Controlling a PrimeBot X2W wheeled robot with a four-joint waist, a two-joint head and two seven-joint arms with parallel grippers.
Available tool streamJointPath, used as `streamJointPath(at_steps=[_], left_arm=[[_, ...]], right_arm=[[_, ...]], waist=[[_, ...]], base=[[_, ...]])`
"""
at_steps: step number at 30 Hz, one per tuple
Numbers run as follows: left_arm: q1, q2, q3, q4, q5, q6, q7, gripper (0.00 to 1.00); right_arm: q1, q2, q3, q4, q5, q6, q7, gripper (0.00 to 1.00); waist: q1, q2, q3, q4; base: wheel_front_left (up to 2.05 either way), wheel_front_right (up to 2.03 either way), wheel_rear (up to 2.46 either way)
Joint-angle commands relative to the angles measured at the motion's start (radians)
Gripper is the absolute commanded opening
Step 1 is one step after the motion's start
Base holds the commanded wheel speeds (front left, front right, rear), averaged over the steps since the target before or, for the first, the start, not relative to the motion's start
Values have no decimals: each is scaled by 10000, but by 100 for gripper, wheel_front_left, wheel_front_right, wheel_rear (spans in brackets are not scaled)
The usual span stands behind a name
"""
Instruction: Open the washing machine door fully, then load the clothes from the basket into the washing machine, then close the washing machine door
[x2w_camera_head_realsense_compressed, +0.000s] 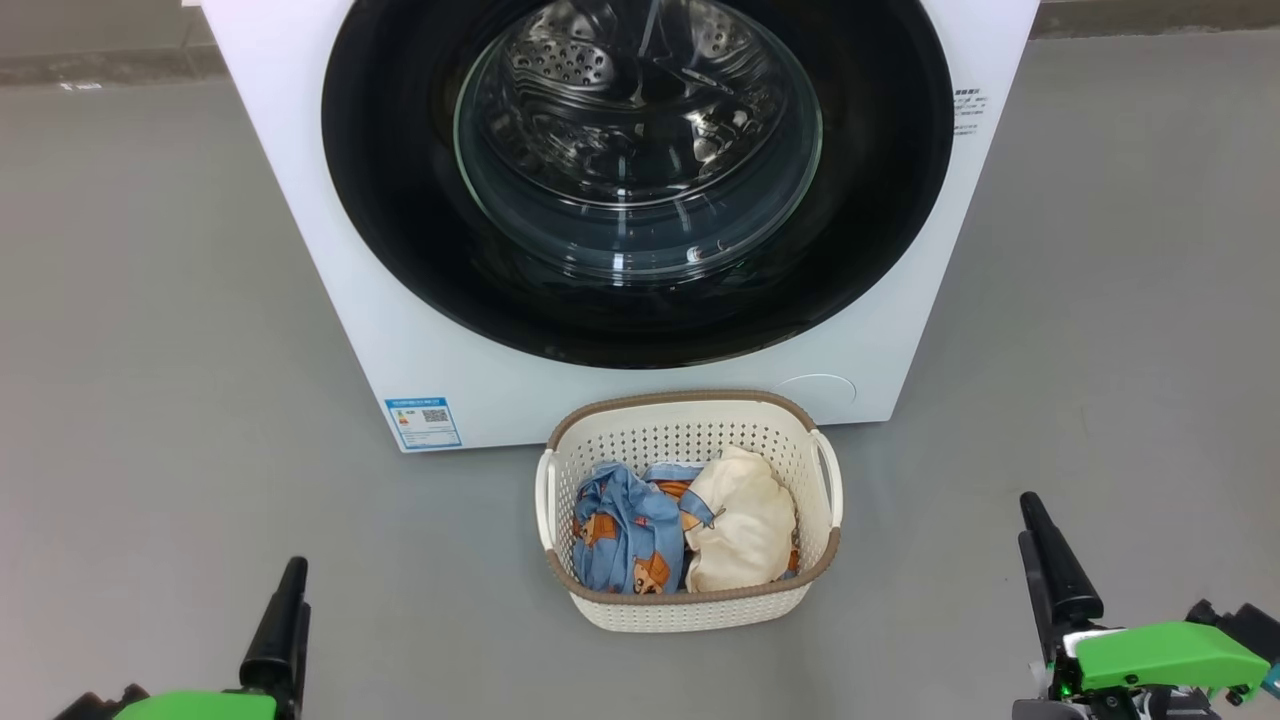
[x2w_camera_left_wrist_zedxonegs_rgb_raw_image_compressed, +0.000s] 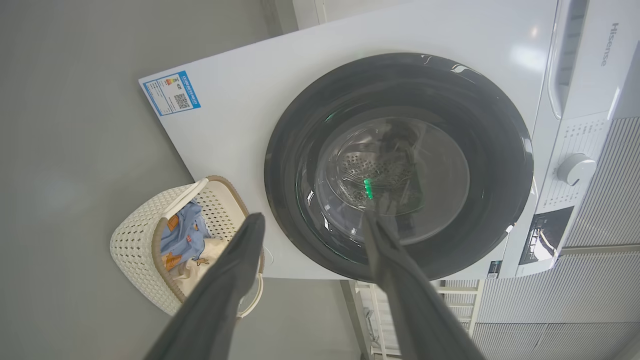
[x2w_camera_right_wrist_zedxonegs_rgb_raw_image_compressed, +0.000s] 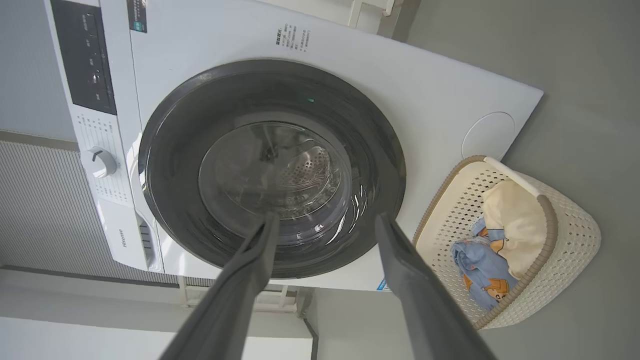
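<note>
The white washing machine (x2w_camera_head_realsense_compressed: 330, 300) stands ahead of me with its round black door (x2w_camera_head_realsense_compressed: 400, 200) flat against the front. The steel drum shows through the glass bowl. On the floor just before it sits the cream basket (x2w_camera_head_realsense_compressed: 690, 610), holding the clothes: a light blue printed garment (x2w_camera_head_realsense_compressed: 625, 540) and a cream-white one (x2w_camera_head_realsense_compressed: 745, 520). My left gripper (x2w_camera_head_realsense_compressed: 295, 575) hovers low at the left, my right gripper (x2w_camera_head_realsense_compressed: 1030, 515) low at the right. Both are apart from the basket. In the wrist views the left gripper (x2w_camera_left_wrist_zedxonegs_rgb_raw_image_compressed: 314, 215) and right gripper (x2w_camera_right_wrist_zedxonegs_rgb_raw_image_compressed: 327, 217) are open and empty, pointing at the door (x2w_camera_left_wrist_zedxonegs_rgb_raw_image_compressed: 400, 165).
Grey floor (x2w_camera_head_realsense_compressed: 150, 400) spreads to both sides of the machine and basket. A blue label (x2w_camera_head_realsense_compressed: 423, 422) is stuck on the machine's lower left corner. A control knob (x2w_camera_left_wrist_zedxonegs_rgb_raw_image_compressed: 576, 169) and dark panel (x2w_camera_right_wrist_zedxonegs_rgb_raw_image_compressed: 85, 55) sit along the machine's top. A pale ribbed wall (x2w_camera_left_wrist_zedxonegs_rgb_raw_image_compressed: 600, 250) lies behind.
</note>
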Motion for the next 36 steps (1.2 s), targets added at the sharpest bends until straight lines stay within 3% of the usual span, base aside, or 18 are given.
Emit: streamJointPath(at_steps=[1,36], left_arm=[[-533,278,75,-361,360,-19,-113,100],[-663,962,-497,-623,5746,-28,-1115,100]], right_arm=[[-520,-170,116,-298,-353,5,-121,100],[-1002,-697,928,-251,-6270,10,-1116,100]], waist=[[-2,-1,-2,2],[-2,-1,16,-54]], base=[[0,0,0],[0,0,0]])
